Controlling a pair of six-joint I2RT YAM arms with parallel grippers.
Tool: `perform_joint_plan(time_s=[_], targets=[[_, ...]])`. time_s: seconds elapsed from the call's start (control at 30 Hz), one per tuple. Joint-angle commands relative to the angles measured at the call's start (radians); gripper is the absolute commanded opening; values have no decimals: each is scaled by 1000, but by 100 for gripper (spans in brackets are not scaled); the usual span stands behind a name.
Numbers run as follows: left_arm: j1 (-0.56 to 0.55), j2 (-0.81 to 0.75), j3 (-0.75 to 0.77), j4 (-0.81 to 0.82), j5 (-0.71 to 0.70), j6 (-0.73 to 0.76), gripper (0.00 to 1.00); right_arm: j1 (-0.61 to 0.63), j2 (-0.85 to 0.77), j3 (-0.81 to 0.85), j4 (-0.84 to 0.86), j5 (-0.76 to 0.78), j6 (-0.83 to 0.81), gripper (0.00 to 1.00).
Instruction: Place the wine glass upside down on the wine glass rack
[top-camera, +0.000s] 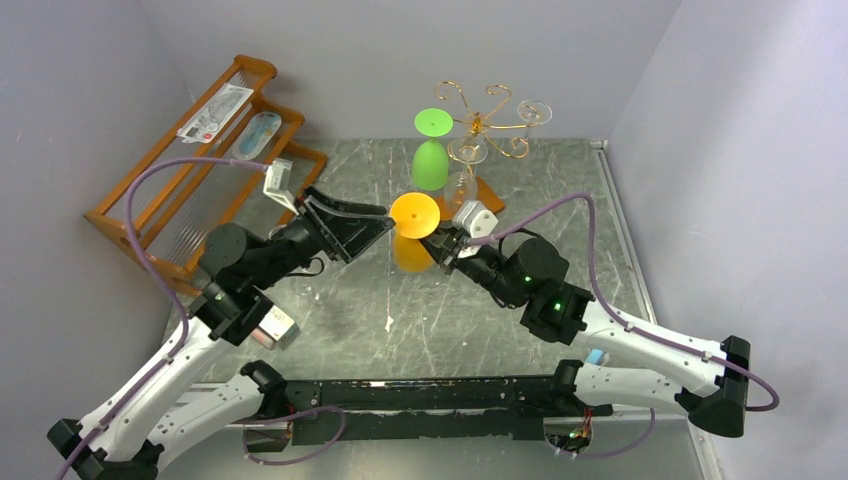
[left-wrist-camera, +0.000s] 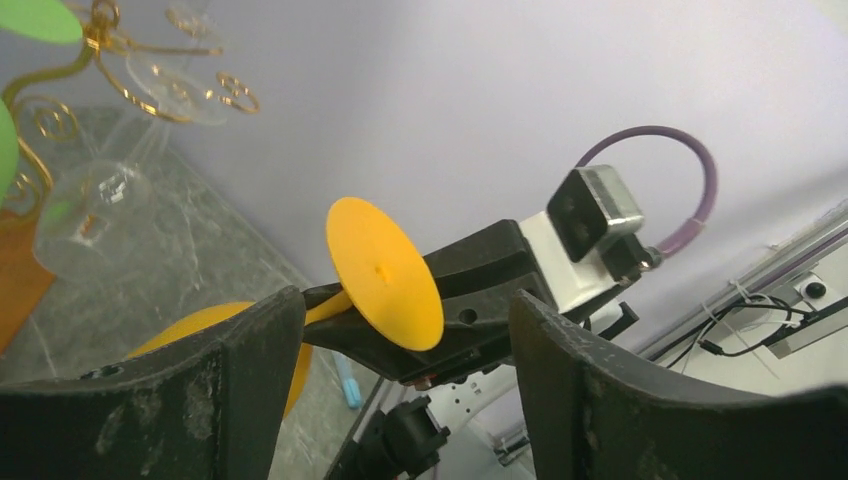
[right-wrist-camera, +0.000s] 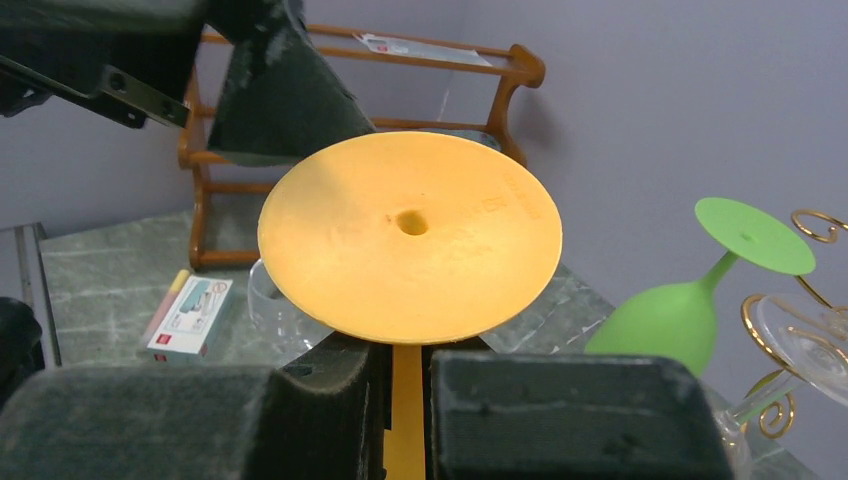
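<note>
An orange wine glass (top-camera: 414, 214) hangs upside down above the table's middle, foot up and bowl below. My right gripper (top-camera: 437, 243) is shut on its stem (right-wrist-camera: 405, 400) just under the round foot (right-wrist-camera: 410, 235). My left gripper (top-camera: 382, 226) is open and empty, its jaws wide apart just left of the foot (left-wrist-camera: 385, 272). The wine glass rack (top-camera: 480, 122), gold wire with spiral arms on a brown wooden base (top-camera: 488, 195), stands behind. It carries an upside-down green glass (top-camera: 430, 160) and clear glasses (top-camera: 535, 110).
A large orange-brown slatted shelf (top-camera: 190, 180) with packets on it stands at the back left. A small box (right-wrist-camera: 190, 315) lies on the marble table (top-camera: 350, 330). A clear glass rim (right-wrist-camera: 265, 300) shows below the orange foot. Grey walls enclose both sides.
</note>
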Motion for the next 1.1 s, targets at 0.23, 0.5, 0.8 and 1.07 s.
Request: perform_joint_plan(time_s=[0.23, 0.5, 0.8, 1.07], targets=[[-4, 107, 19, -53, 112, -143, 59, 4, -12, -23, -45, -29, -36, 0], [-3, 158, -30, 41, 201, -221, 27, 3, -35, -54, -65, -38, -17, 0], [-2, 163, -57, 16, 166, -210, 5, 3, -63, -4, -294, -26, 158, 16], [-3, 162, -55, -40, 114, -155, 5, 1, -207, -46, -456, -126, 324, 64]])
